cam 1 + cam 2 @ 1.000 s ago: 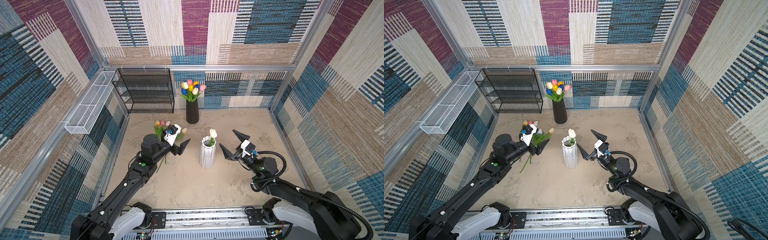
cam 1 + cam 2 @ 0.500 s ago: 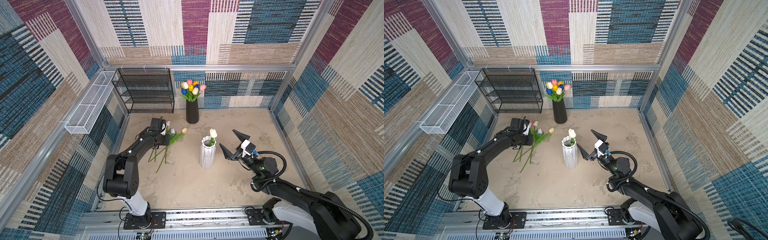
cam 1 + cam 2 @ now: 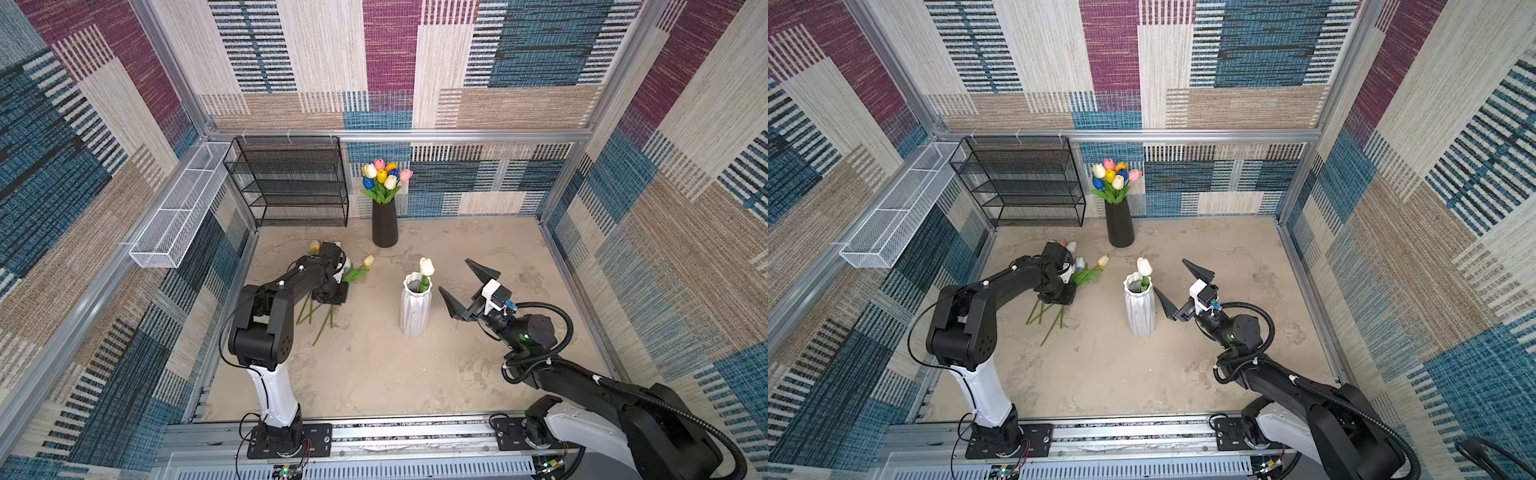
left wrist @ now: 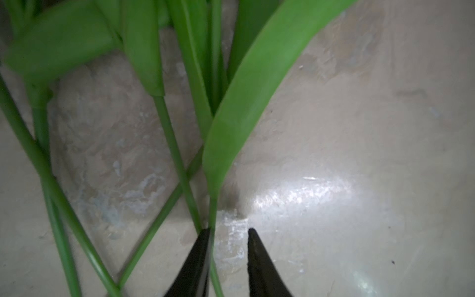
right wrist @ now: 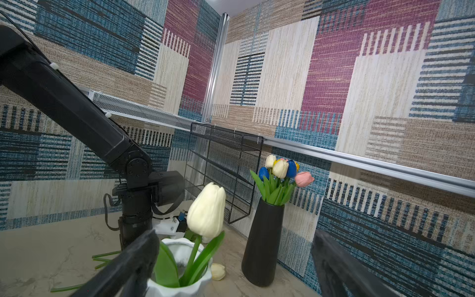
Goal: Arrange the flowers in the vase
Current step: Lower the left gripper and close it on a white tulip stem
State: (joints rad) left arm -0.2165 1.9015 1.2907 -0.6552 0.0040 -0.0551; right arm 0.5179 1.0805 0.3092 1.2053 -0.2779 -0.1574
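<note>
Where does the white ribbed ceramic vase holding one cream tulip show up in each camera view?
Top view: the white ribbed ceramic vase stands just right of centre.
Top view: the vase near centre.
Left wrist: not in it; only green stems.
Right wrist: bottom edge, left of centre, partly behind one of the right gripper's open jaws.
Shared landmark: tall black vase of mixed tulips behind it, absent only from the left wrist view.

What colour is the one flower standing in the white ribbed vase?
Creamy white, on a green stem. The flower shows best in the right wrist view.
</note>
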